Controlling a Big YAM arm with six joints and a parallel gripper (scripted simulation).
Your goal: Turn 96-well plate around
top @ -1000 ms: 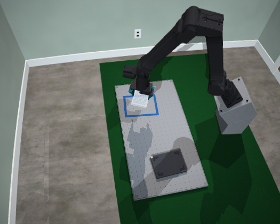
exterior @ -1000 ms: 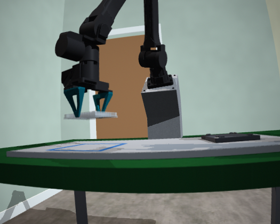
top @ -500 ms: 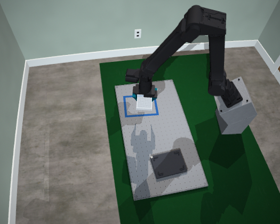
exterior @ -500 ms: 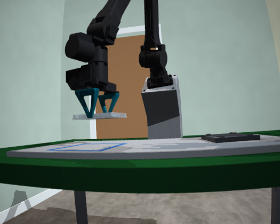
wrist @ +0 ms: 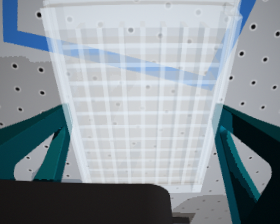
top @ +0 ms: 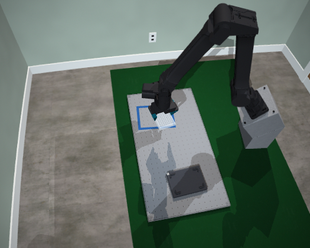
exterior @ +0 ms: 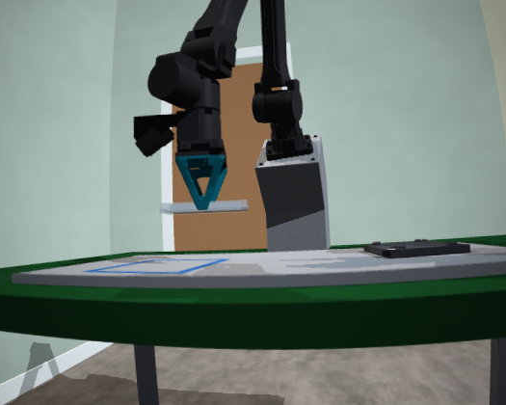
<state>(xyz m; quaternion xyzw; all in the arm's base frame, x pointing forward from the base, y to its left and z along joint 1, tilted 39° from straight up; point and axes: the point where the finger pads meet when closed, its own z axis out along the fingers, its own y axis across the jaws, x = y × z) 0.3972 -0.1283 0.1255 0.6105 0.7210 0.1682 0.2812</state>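
My gripper (top: 163,113) with teal fingers is shut on the clear 96-well plate (top: 165,121) and holds it level in the air, well above the deck. The plate hangs over the blue taped outline B1 at the far end of the grey perforated deck. The side view shows the plate (exterior: 204,211) flat and clear of the outline B1 (exterior: 156,265). In the wrist view the plate (wrist: 140,90) fills the frame between the two fingers, with blue tape showing through it. The dark plate nest N1 (top: 186,180) stands empty at the near end of the deck. I cannot make out the cut corner.
The arm's grey base block (top: 261,124) stands on the green mat to the right of the deck. The nest also shows in the side view (exterior: 416,249) at the right. The deck's edges lie close to B1 on the left and far sides.
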